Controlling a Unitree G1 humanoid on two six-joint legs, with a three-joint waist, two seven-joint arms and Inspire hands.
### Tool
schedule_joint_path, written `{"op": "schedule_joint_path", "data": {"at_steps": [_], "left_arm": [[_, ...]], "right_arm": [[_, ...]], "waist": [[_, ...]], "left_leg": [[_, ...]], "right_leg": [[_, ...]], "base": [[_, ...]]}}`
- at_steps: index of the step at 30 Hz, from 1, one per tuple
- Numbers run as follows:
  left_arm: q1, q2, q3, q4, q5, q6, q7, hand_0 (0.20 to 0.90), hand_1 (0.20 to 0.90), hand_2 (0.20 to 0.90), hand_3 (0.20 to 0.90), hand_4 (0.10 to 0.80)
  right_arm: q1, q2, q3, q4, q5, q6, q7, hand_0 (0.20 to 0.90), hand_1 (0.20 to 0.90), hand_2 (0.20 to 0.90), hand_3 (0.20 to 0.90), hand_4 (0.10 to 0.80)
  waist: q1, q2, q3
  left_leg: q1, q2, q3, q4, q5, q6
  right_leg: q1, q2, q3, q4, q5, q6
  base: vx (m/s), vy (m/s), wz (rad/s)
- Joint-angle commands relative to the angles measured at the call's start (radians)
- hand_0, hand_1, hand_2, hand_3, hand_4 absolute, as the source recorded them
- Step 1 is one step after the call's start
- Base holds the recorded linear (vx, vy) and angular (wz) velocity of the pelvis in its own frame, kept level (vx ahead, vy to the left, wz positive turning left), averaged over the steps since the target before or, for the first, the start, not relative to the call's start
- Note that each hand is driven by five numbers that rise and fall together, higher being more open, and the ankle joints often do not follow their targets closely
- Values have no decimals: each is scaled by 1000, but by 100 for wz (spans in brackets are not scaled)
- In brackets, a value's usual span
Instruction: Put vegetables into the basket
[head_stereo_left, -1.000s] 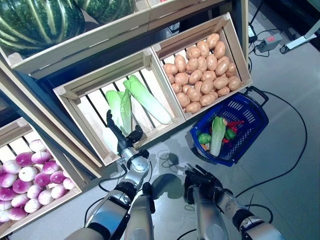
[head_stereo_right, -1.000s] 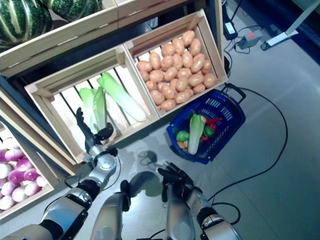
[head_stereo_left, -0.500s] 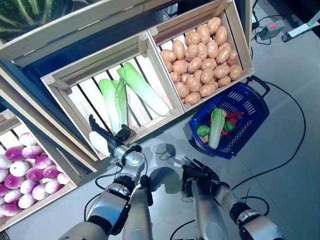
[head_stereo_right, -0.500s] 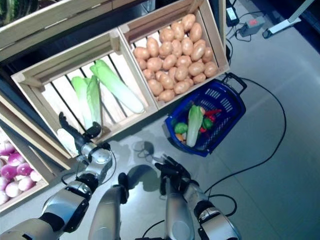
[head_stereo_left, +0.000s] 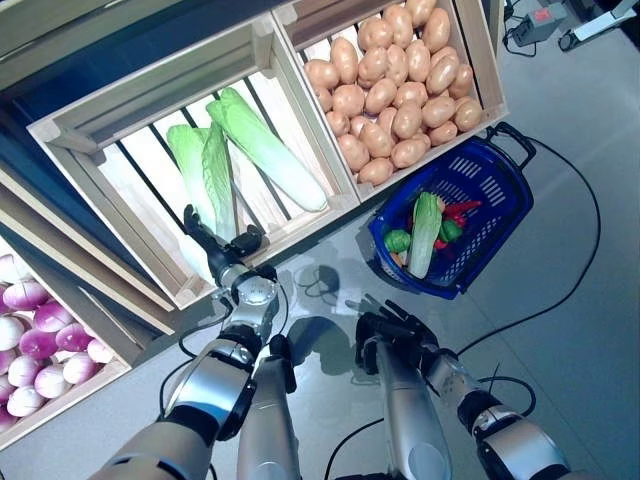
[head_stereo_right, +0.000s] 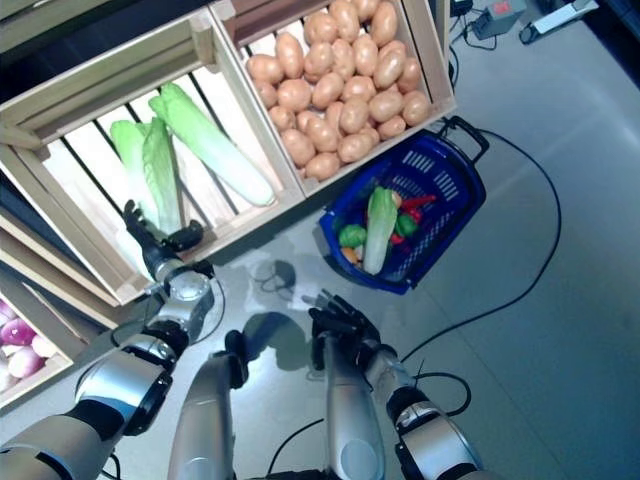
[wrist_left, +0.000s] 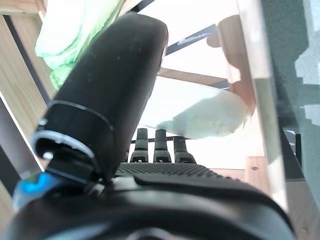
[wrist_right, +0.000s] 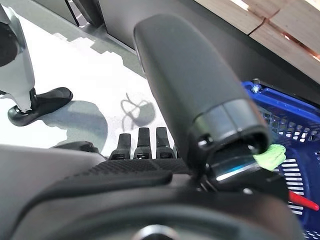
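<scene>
My left hand (head_stereo_left: 222, 258) reaches over the front rail of a wooden crate (head_stereo_left: 300, 232), fingers straight and open, right beside the pale stem end of a long green cabbage (head_stereo_left: 200, 170). The left wrist view shows that pale stem (wrist_left: 200, 117) just past the straight fingers (wrist_left: 159, 145); whether they touch it I cannot tell. My right hand (head_stereo_left: 390, 328) hovers low over the floor, open and empty, a short way in front of the blue basket (head_stereo_left: 480, 180). The basket holds a long green cabbage (head_stereo_left: 425, 235), a green pepper (head_stereo_left: 398, 241) and red chillies (head_stereo_left: 460, 210).
The basket stands on the grey floor against the front of a second wooden crate (head_stereo_left: 480, 75). A lower crate (head_stereo_left: 60, 385) juts out at the left. A black cable (head_stereo_left: 590, 250) curves round the basket's right side.
The whole picture has shifted as the camera moved. The left hand has moved lower at the crate's front rail by the cabbage stem. The right hand stays open over the floor.
</scene>
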Motion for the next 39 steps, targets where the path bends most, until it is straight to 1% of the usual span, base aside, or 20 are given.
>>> {"op": "schedule_joint_path", "data": {"at_steps": [1, 7, 10, 14, 16, 17, 19, 25, 30, 35, 38, 39], "left_arm": [[-147, 84, -11, -4, -42, -35, -27, 900, 900, 900, 900, 800], [-193, 112, 7, 21, -111, -27, -28, 900, 900, 900, 900, 800], [-211, 125, 19, 41, -167, -13, -28, 900, 900, 900, 900, 800], [-224, 147, 38, 71, -230, -12, -79, 900, 900, 900, 900, 800], [-233, 165, 33, 79, -248, 5, -112, 900, 900, 900, 900, 800], [-235, 172, 29, 81, -261, 12, -135, 766, 766, 766, 766, 711], [-234, 175, 26, 83, -261, 11, -143, 300, 300, 300, 300, 400], [-210, 195, 31, 87, -261, 2, -202, 300, 300, 300, 300, 400], [-166, 204, 44, 59, -244, 4, -234, 300, 300, 300, 300, 400], [-117, 201, 51, 31, -227, -5, -260, 300, 300, 300, 300, 400], [-76, 197, 55, 10, -218, -17, -275, 300, 300, 300, 300, 400], [-48, 196, 54, -6, -205, -22, -288, 300, 300, 300, 300, 400]], "right_arm": [[46, 7, 50, -71, 70, -9, 39, 900, 900, 900, 900, 800], [62, -4, 67, -149, 116, -44, 51, 900, 900, 900, 900, 800], [55, -7, 67, -179, 138, -65, 23, 900, 900, 900, 900, 800], [49, -13, 59, -203, 159, -77, 3, 900, 900, 900, 900, 800], [48, -22, 56, -215, 168, -81, 0, 900, 900, 900, 900, 800], [48, -25, 53, -224, 171, -81, -4, 900, 900, 900, 900, 800], [49, -28, 50, -229, 176, -85, -5, 900, 900, 900, 900, 800], [58, -36, 30, -231, 172, -91, -6, 900, 900, 900, 900, 800], [78, -41, 16, -229, 166, -75, -5, 900, 900, 900, 900, 800], [96, -36, 9, -213, 169, -60, -1, 900, 900, 900, 900, 800], [111, -29, 8, -219, 166, -55, 1, 900, 900, 900, 900, 800], [121, -25, 9, -229, 164, -56, 0, 900, 900, 900, 900, 800]], "waist": [[-23, 12, 12], [-38, 13, 12], [-43, 20, 12], [-46, 25, 12], [-49, 28, 12], [-50, 29, 12], [-51, 29, 12], [-52, 35, 12], [-46, 41, 12], [-41, 49, -5], [-37, 55, -33], [-33, 60, -56]], "left_leg": [[-30, -30, 32, 34, -63, 54], [-115, -26, 39, 123, -104, 66], [-167, -25, 38, 184, -129, 72], [-198, -24, 35, 224, -148, 75], [-211, -23, 37, 246, -157, 75], [-212, -22, 37, 253, -162, 75], [-212, -22, 36, 260, -168, 75], [-187, -23, 40, 269, -182, 71], [-119, -22, 45, 246, -183, 68], [-34, -20, 55, 171, -159, 62], [25, -22, 61, 102, -134, 55], [71, -26, 64, 46, -114, 51]], "right_leg": [[25, 17, 24, 84, -90, -14], [-65, 13, 25, 173, -115, -19], [-121, 7, 26, 236, -133, -21], [-156, 3, 27, 275, -148, -21], [-168, 3, 29, 290, -154, -22], [-170, 2, 29, 295, -157, -21], [-172, 0, 30, 303, -161, -19], [-148, -2, 31, 307, -170, -21], [-86, -12, 27, 287, -171, -16], [-14, -23, 24, 228, -155, -6], [37, -30, 19, 169, -138, 1], [78, -36, 14, 119, -124, 6]], "base": [[-19, 33, -3], [0, 0, 0], [-32, 33, -3], [-4, 13, -2], [0, 0, 0], [0, 0, 0], [0, 0, 0], [0, 0, 0], [13, 1, -1], [35, 9, -4], [55, 4, -9], [64, 0, -11]]}}
